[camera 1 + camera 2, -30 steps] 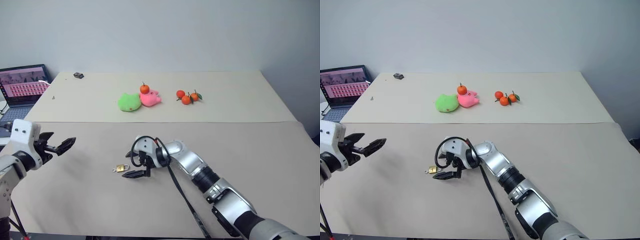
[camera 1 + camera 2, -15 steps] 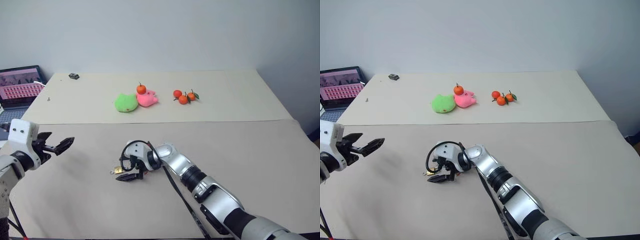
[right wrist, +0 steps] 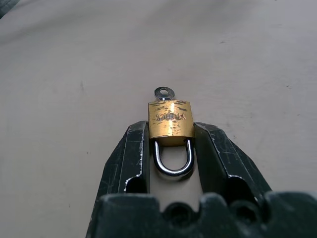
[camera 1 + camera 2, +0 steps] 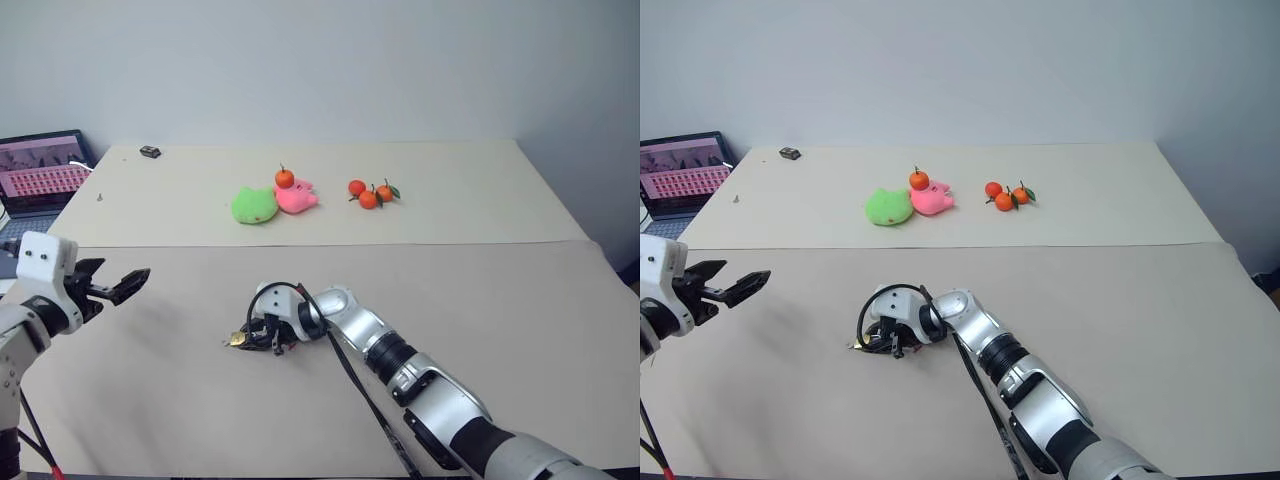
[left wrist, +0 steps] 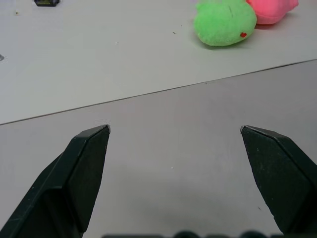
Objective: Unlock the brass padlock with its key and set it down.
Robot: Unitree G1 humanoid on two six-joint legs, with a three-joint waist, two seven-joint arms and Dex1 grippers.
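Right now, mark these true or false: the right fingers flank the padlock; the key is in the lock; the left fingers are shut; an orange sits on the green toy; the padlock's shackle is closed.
1. The right gripper has its fingers on both sides of the brass padlock: true.
2. The key sits in the padlock: true.
3. The left gripper is shut: false, its fingers are wide apart.
4. An orange sits on the green toy: false, it is on the pink toy.
5. Shackle closed: true.
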